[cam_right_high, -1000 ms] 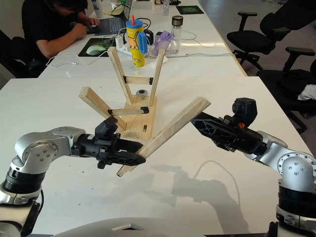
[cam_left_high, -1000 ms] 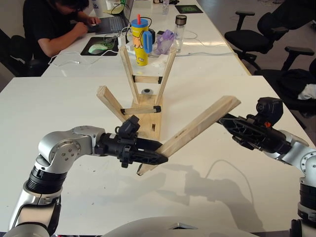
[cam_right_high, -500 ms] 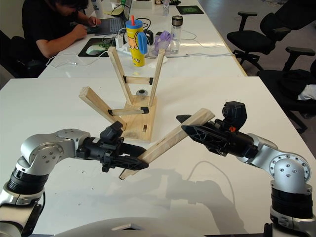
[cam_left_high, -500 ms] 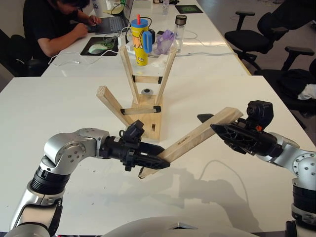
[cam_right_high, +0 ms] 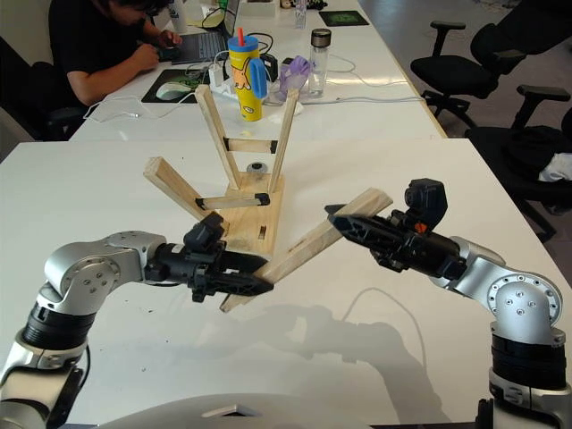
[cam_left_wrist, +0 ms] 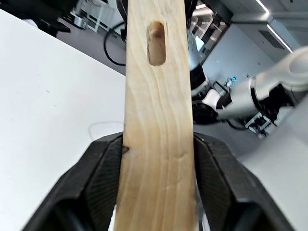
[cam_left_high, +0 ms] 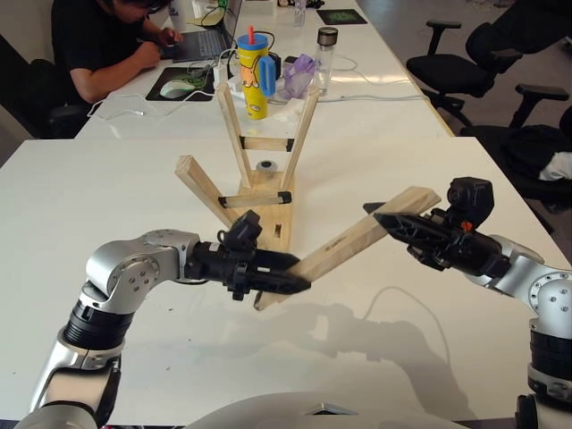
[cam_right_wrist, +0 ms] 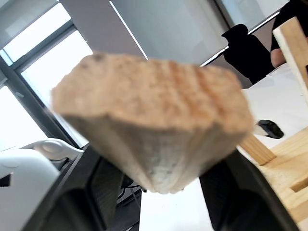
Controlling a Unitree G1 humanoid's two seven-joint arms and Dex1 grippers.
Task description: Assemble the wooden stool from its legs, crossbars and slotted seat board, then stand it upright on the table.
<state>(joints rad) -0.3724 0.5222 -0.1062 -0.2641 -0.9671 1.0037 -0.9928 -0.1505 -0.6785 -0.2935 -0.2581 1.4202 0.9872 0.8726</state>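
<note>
The left gripper point(cam_left_high: 291, 282) pinches the low end of a loose leg point(cam_left_high: 350, 248), and the right gripper point(cam_left_high: 387, 217) pinches its high end. The leg hangs slanted over the middle of the table point(cam_left_high: 98, 206). The half-built stool point(cam_left_high: 266, 207) lies toward the far edge.

White surface point(cam_left_high: 107, 192): bore one part-built stool, seat board point(cam_left_high: 271, 234) lying flat, three legs point(cam_left_high: 231, 125) raised and splayed, two crossbars point(cam_left_high: 265, 143) between them; small dark round item point(cam_left_high: 264, 165) just behind the board. Adjoining surface point(cam_left_high: 384, 67) held yellow cup point(cam_left_high: 254, 80), bottle point(cam_left_high: 326, 55), mouse mat point(cam_left_high: 165, 85), laptop point(cam_left_high: 204, 42).
</note>
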